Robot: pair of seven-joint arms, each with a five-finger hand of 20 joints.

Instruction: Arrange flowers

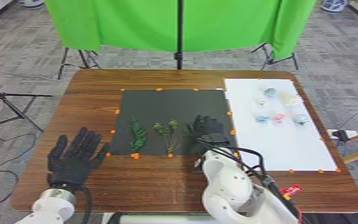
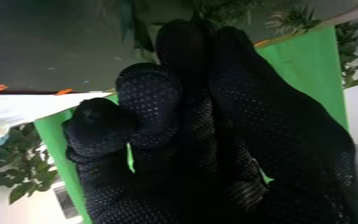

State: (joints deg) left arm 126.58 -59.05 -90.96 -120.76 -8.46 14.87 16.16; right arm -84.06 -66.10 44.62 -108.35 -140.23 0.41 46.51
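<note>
On the black mat (image 1: 171, 100) greens (image 1: 138, 136) look mostly placed, blooms (image 1: 278, 119) right of it aren't; left robot hand (image 1: 71, 162) open, right robot hand (image 1: 209, 128) can't tell

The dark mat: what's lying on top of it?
A leafy green sprig and some thin, budded green stems lie on the dark mat. The right hand is over its right part; what is beneath that hand is covered and cannot be seen.
</note>
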